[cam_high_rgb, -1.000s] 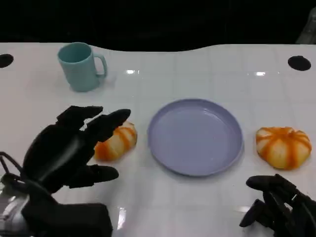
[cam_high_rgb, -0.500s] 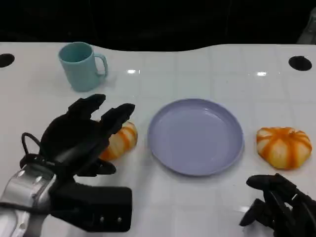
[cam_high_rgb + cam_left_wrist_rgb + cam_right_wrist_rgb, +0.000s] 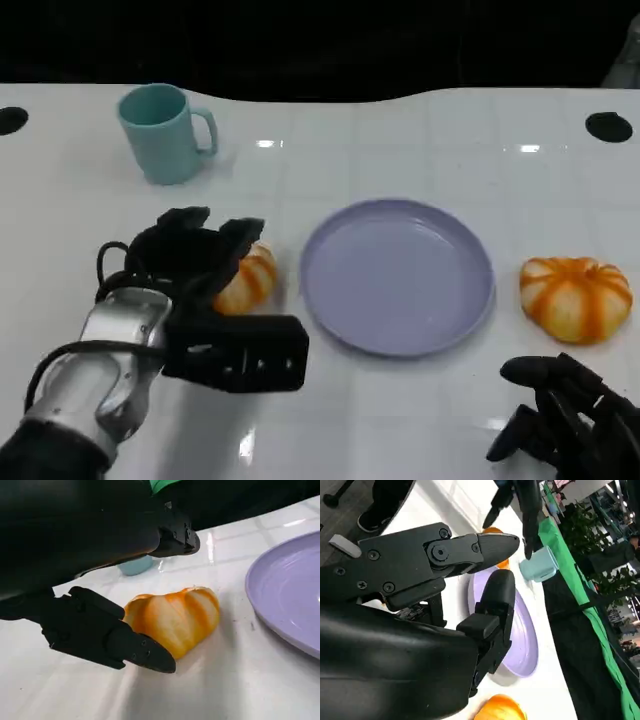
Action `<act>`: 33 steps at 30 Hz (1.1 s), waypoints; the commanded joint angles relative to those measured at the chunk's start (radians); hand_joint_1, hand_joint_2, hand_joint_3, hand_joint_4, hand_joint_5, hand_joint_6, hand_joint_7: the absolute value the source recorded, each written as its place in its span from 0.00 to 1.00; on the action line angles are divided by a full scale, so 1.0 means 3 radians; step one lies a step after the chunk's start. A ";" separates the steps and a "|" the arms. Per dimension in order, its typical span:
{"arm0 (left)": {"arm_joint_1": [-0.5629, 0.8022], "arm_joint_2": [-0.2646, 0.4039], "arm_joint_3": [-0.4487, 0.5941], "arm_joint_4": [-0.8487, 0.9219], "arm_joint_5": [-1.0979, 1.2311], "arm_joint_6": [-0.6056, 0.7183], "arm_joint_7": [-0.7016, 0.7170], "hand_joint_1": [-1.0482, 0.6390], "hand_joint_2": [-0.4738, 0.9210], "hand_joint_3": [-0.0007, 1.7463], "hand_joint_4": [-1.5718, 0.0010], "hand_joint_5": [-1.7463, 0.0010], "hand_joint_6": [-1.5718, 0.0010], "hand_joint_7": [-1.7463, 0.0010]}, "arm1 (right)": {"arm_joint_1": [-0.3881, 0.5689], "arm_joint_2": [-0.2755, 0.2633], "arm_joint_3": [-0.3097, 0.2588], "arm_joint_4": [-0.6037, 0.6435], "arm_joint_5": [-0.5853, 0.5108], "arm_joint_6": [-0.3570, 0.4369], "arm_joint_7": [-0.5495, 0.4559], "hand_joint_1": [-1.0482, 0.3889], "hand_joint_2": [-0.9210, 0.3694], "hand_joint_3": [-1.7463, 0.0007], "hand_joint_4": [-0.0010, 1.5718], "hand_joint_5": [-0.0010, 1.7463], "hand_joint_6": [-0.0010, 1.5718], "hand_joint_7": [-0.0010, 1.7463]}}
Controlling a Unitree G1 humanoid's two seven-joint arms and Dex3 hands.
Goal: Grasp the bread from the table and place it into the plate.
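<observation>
An orange-striped bread roll [image 3: 248,281] lies on the white table just left of the empty lavender plate [image 3: 400,280]. My left hand [image 3: 192,252] hangs over the roll's left side, its fingers spread around it. In the left wrist view the roll [image 3: 175,620] sits between the thumb [image 3: 112,637] below and the other fingers [image 3: 170,535] above, and nothing is gripped. A second striped roll [image 3: 575,297] lies right of the plate. My right hand [image 3: 565,420] rests at the table's near right, holding nothing.
A teal mug [image 3: 165,132] stands at the back left, away from the hand. The right wrist view shows the plate [image 3: 522,635], the mug [image 3: 540,562] and the near roll [image 3: 500,709]. Dark holes [image 3: 607,126] mark the table's far corners.
My left hand has moved forward and lowered over the left roll, and its silver forearm has come into the picture. The right hand, both rolls and the plate have stayed put.
</observation>
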 commanded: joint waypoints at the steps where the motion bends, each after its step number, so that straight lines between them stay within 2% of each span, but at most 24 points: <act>1: -0.0379 -0.0157 -0.0075 0.0701 -0.0160 0.0019 0.0121 0.36 0.88 0.00 0.95 0.95 0.89 1.00 | 0.0039 -0.0019 -0.0031 -0.0054 0.0022 0.0005 -0.0024 0.17 0.00 0.89 0.44 0.84 0.46 0.59; 4: -0.0585 -0.0277 -0.0152 0.1185 -0.0216 0.0008 0.0299 0.33 0.87 0.00 0.93 0.95 0.88 0.99 | 0.0038 -0.0011 -0.0031 -0.0029 0.0037 -0.0035 0.0024 0.18 0.00 0.89 0.44 0.83 0.46 0.59; 8: -0.0807 -0.0378 -0.0218 0.1744 -0.0338 -0.0094 0.0490 0.34 0.85 0.00 0.92 0.95 0.86 0.99 | 0.0052 -0.0009 -0.0029 -0.0056 0.0046 -0.0006 0.0014 0.19 0.00 0.89 0.44 0.83 0.45 0.59; 14: -0.0981 -0.0429 -0.0305 0.2187 -0.0470 -0.0227 0.0577 0.35 0.85 0.00 0.91 0.96 0.85 0.99 | 0.0057 -0.0009 -0.0029 -0.0062 0.0043 -0.0011 0.0013 0.18 0.00 0.88 0.44 0.83 0.45 0.58; 20: -0.1082 -0.0457 -0.0309 0.2602 -0.0651 -0.0470 0.0682 0.43 0.90 0.01 0.83 0.95 0.79 0.98 | 0.0051 -0.0012 -0.0043 -0.0056 0.0093 0.0013 0.0037 0.19 0.00 0.89 0.44 0.83 0.45 0.58; 21: -0.1081 -0.0447 -0.0307 0.2630 -0.0668 -0.0515 0.0790 0.44 0.96 0.05 0.59 0.85 0.58 0.95 | 0.0055 -0.0014 -0.0045 -0.0064 0.0100 0.0022 0.0032 0.19 0.00 0.90 0.44 0.82 0.46 0.57; 22: -0.1084 -0.0441 -0.0315 0.2653 -0.0678 -0.0542 0.0869 0.44 0.98 0.06 0.48 0.80 0.46 0.94 | 0.0058 -0.0014 -0.0046 -0.0070 0.0102 0.0028 0.0027 0.19 0.00 0.90 0.44 0.82 0.46 0.57; 23: -0.1080 -0.0427 -0.0324 0.2666 -0.0683 -0.0587 0.0978 0.44 0.99 0.07 0.42 0.77 0.40 0.94 | 0.0062 -0.0014 -0.0048 -0.0078 0.0104 0.0035 0.0018 0.19 0.00 0.90 0.44 0.82 0.46 0.57; 24: -0.1074 -0.0421 -0.0328 0.2670 -0.0687 -0.0609 0.1097 0.44 0.99 0.04 0.44 0.50 0.32 0.93 | 0.0059 -0.0015 -0.0051 -0.0071 0.0105 0.0025 0.0024 0.18 0.00 0.90 0.45 0.81 0.47 0.56; 25: -0.1066 -0.0414 -0.0331 0.2672 -0.0688 -0.0637 0.1210 0.45 1.00 0.07 0.51 0.21 0.28 0.87 | 0.0059 -0.0016 -0.0053 -0.0068 0.0102 0.0018 0.0024 0.18 0.00 0.91 0.45 0.81 0.48 0.55; 27: -0.1057 -0.0405 -0.0333 0.2668 -0.0688 -0.0670 0.1407 0.46 1.00 0.12 0.52 0.04 0.53 0.32 | 0.0057 -0.0025 -0.0055 -0.0064 0.0095 0.0013 0.0025 0.18 0.00 0.91 0.45 0.81 0.48 0.54; 28: -0.1054 -0.0401 -0.0325 0.2658 -0.0696 -0.0686 0.1489 0.47 1.00 0.13 0.51 0.02 0.59 0.17 | 0.0058 -0.0030 -0.0054 -0.0068 0.0086 0.0016 0.0016 0.18 0.00 0.90 0.45 0.81 0.48 0.54; 30: -0.1055 -0.0399 -0.0317 0.2656 -0.0710 -0.0704 0.1576 0.49 1.00 0.15 0.49 0.00 0.65 0.04 | 0.0059 -0.0035 -0.0054 -0.0072 0.0077 0.0019 0.0007 0.18 0.00 0.90 0.45 0.81 0.48 0.54; 33: -0.1069 -0.0369 -0.0239 0.2608 -0.0785 -0.0805 0.1740 0.52 1.00 0.15 0.51 0.00 0.66 0.01 | 0.0056 -0.0045 -0.0060 -0.0071 0.0102 0.0031 0.0032 0.19 0.00 0.90 0.45 0.81 0.48 0.54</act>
